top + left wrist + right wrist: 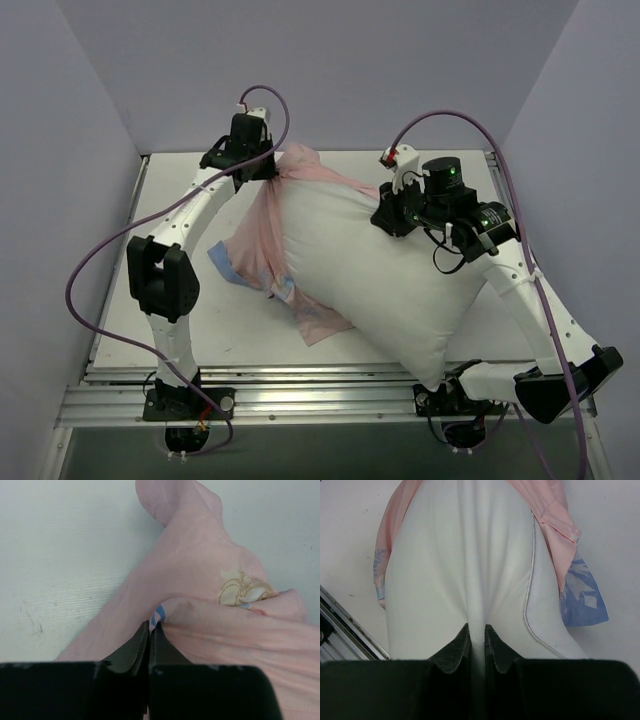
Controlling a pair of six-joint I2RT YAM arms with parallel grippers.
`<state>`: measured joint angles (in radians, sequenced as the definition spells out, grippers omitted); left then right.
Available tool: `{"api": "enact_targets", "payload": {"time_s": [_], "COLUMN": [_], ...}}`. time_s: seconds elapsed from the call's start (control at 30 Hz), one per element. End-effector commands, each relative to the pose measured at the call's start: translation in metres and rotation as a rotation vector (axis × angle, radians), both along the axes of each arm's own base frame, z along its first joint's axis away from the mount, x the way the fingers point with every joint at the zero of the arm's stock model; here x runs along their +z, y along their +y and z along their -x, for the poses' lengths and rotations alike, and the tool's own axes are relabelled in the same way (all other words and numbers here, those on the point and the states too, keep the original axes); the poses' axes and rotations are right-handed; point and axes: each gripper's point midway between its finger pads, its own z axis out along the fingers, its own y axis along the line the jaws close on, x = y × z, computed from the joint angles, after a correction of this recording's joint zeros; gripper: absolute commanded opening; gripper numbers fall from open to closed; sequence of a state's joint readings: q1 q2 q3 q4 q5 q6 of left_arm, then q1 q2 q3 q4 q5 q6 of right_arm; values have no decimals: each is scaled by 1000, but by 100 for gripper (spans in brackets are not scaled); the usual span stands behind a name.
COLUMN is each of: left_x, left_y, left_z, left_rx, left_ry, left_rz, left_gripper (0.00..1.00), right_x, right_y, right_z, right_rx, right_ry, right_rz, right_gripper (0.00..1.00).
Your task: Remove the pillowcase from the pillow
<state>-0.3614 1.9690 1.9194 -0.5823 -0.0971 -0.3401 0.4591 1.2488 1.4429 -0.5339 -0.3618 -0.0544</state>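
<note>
Near edge of the table (230, 335): both arm bases (185, 405) sit on the metal rails (320, 392), and one corner of the pillow (370, 270) reaches down over the rails between them.
Mid-table: the pillow lies slantwise, plump and white, from that near-right corner up toward the far left. Most of it is bare.
Right arm: the right gripper (477, 630) is clenched on a raised ridge of the pillow's white cloth near its far right edge. The cloth runs up out of the closed jaws in a tight pleat.
Cover: the pillowcase (262, 235) is pink side out and bunched around the pillow's far-left end. One band crosses the far edge toward the right gripper, and a loose flap trails down the pillow's left side onto the table.
Blue print: it shows only at the fringes – a patch on the table left of the pillow, and another beside the pillow's piped seam in the right wrist view.
Left arm: the left gripper (151, 625) is farthest back, at the pillow's far-left end. It is pinched tight on a fold of the pillowcase, with a blue-striped hem peeking out at the fingertips.
Beyond the fold: a gold-outlined print shows faintly through the pink – past it the cloth rises to a peak against the pale table.
</note>
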Motion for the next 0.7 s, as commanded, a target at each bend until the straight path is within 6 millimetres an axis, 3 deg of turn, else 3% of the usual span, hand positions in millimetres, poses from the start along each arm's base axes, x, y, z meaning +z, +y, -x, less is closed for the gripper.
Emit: {"api": "enact_targets", "payload": {"time_s": [0.0, 0.07, 0.13, 0.17, 0.2, 0.23, 0.3, 0.33, 0.4, 0.43, 0.47, 0.57, 0.67], "left_x": [-39, -52, -61, -61, -47, -51, -26, -24, 6, 15, 35, 59, 93], "left_y": [126, 121, 98, 88, 66, 57, 38, 36, 29, 28, 29, 28, 34], "left_z": [-36, -34, -33, -32, -33, -28, -27, -24, -20, -18, -12, 3, 34], "left_rx": [336, 320, 235, 202, 133, 104, 44, 33, -2, -5, -8, -19, -22], "left_ry": [19, 52, 67, 59, 12, 14, -53, -62, -124, -140, -173, -203, -237], "left_rz": [-175, -151, -74, -41, 15, 28, 76, 84, 124, 132, 144, 155, 158], "left_gripper": [2, 2, 3, 3, 5, 7, 19, 33, 46, 62, 69, 85, 93], "right_x": [57, 44, 26, 8, -7, -19, -49, -53, -65, -65, -60, -51, -32], "right_y": [-34, -40, -45, -46, -44, -42, -40, -39, -42, -43, -47, -50, -31], "right_z": [25, 21, 12, 10, 6, 6, 2, -2, -7, -10, -15, -21, -19], "right_rx": [-82, -109, -162, -178, -179, -174, -198, -213, -250, -266, -298, -313, -243], "right_ry": [-126, -100, -57, -18, 26, 62, 151, 159, 176, 169, 148, 120, 40], "right_rz": [-38, -11, 17, 35, 49, 57, 77, 74, 89, 88, 100, 123, 148], "right_gripper": [0, 0, 0, 0, 0, 0, 0, 0, 21, 31, 50, 71, 81]}}
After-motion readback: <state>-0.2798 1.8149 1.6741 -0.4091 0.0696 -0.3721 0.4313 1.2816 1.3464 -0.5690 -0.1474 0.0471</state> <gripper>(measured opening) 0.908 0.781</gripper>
